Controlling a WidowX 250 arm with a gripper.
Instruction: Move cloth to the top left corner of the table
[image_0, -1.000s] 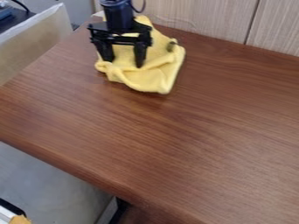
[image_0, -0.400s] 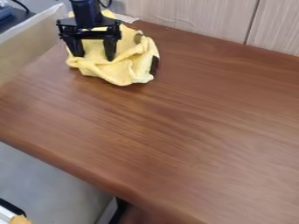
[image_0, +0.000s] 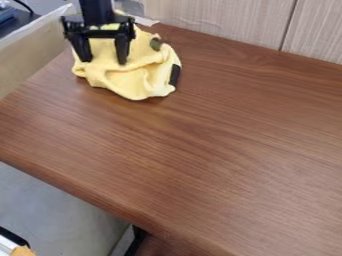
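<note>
Bottom left, below worktop level: orange piece (image_0: 23, 251), next to a white-and-black object (image_0: 8, 244), cut off by the view's edge. Grey surface (image_0: 53, 200) behind them, dark leg (image_0: 138, 240) under the worktop (image_0: 220, 150). Brown wood-grain worktop, front edge slanting down to the right. Yellow cloth (image_0: 137, 82) is crumpled near the far left corner. Black patch (image_0: 174, 75) on its right edge, any print too small to tell; dark olive spot (image_0: 155, 44) higher up. End effector (image_0: 104, 62) hangs over the cloth, hiding part of it; fingers well apart, yellow showing between them, can't tell if the tips touch it. Pale panel (image_0: 30, 55) closes off the left side, wood-look wall (image_0: 220, 20) the back. White scrap (image_0: 145, 21) at the worktop's back edge. Far top left: blue item (image_0: 7, 15) and black cable (image_0: 25, 6).
</note>
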